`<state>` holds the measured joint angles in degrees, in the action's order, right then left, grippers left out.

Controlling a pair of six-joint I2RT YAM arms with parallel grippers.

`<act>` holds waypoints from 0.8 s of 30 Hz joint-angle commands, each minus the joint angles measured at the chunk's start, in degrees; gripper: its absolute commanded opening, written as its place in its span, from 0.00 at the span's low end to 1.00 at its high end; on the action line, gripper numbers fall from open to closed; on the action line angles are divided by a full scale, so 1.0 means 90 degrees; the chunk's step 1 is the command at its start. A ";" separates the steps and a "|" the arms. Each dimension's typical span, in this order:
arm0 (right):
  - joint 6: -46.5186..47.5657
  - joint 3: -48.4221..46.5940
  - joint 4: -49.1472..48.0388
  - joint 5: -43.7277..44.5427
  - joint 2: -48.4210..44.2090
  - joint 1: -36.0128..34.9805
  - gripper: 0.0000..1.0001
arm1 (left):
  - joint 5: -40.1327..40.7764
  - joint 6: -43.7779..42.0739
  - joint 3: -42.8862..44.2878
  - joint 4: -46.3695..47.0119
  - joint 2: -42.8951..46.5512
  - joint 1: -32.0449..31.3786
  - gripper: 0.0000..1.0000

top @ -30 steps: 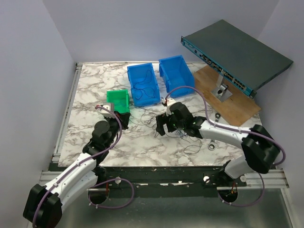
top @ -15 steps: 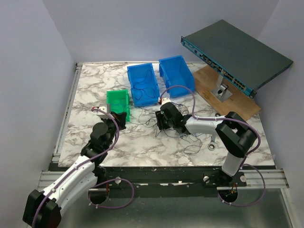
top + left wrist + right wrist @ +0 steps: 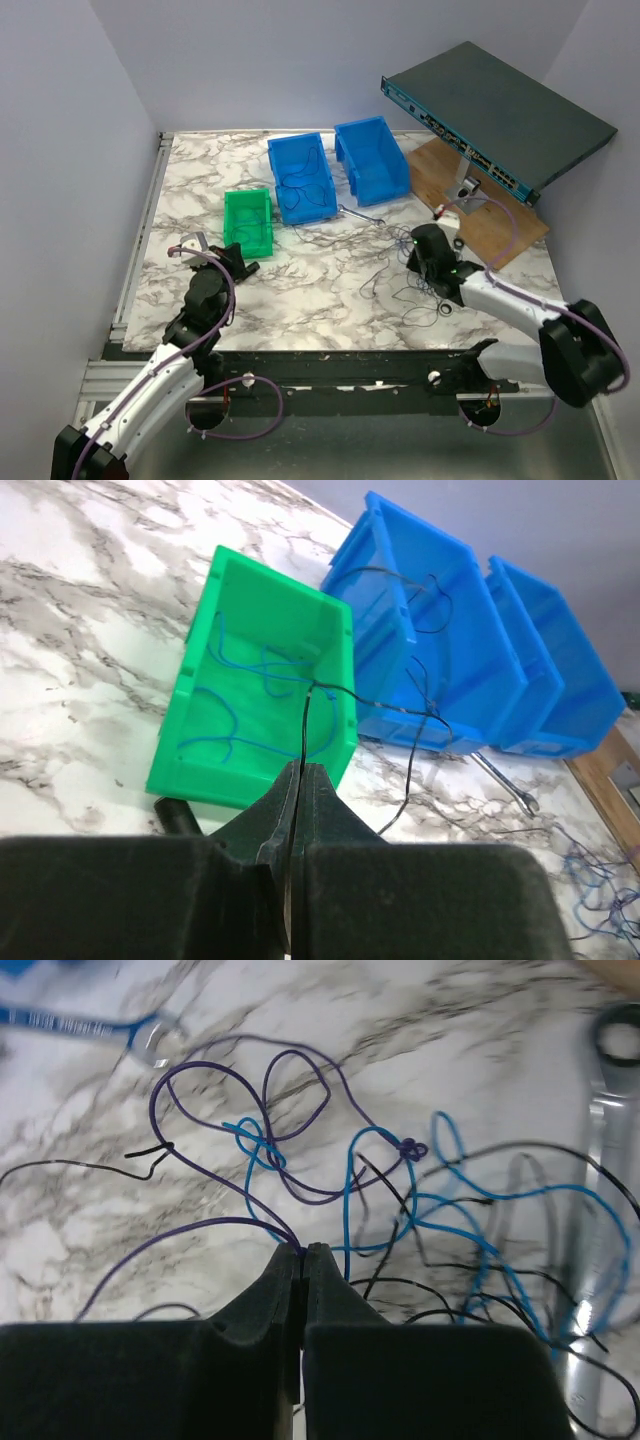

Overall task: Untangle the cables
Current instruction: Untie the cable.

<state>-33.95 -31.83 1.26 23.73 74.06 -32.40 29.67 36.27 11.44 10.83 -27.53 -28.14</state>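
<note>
- Left gripper [image 3: 300, 780] closed tight, pinching a dark wire [image 3: 304, 730] just in front of the green bin [image 3: 230, 775]; the wire runs up over the bin's right wall.
- Blue wires [image 3: 225, 715] lie inside the bin.
- Right gripper [image 3: 302, 1252], well right of the bin, is clamped on a purple wire [image 3: 215, 1221].
- Remaining cables [image 3: 440, 1210] are tangled on the marble beside that gripper.

The marble-patterned table [image 3: 200, 190] carried a green bin [image 3: 266, 222] left of centre, with the left blue bin [image 3: 310, 212] just beside it and the right blue bin [image 3: 385, 190] next along, near the back. A silver wrench [image 3: 360, 214] lay before the blue bins. A wooden board [image 3: 500, 225] lay at the right rear. Thin blue and dark cables [image 3: 400, 285] sprawled loose right of centre
</note>
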 commanded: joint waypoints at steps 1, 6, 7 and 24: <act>-0.1730 0.0268 0.1091 0.1508 -0.1178 0.0390 0.01 | 0.0573 0.0219 0.0064 -0.0300 -0.0143 -0.0008 0.00; -0.1161 0.0273 0.0924 0.0866 -0.1835 0.0485 0.03 | -0.0076 -0.0236 -0.0109 0.0365 -0.0168 -0.0005 0.00; -0.0880 0.0216 0.0894 0.0606 -0.1836 0.0485 0.11 | -0.0534 -0.0411 -0.0168 0.0636 -0.0189 -0.0008 0.00; 0.2268 -0.1930 0.0642 -0.2950 -0.0059 -0.0590 0.79 | -0.2208 -0.1049 -0.0064 0.1522 -0.0718 -0.0017 0.00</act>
<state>-20.58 -42.59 6.50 1.58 66.39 -31.62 11.75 28.21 10.79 22.20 -35.40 -28.14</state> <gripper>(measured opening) 0.781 0.010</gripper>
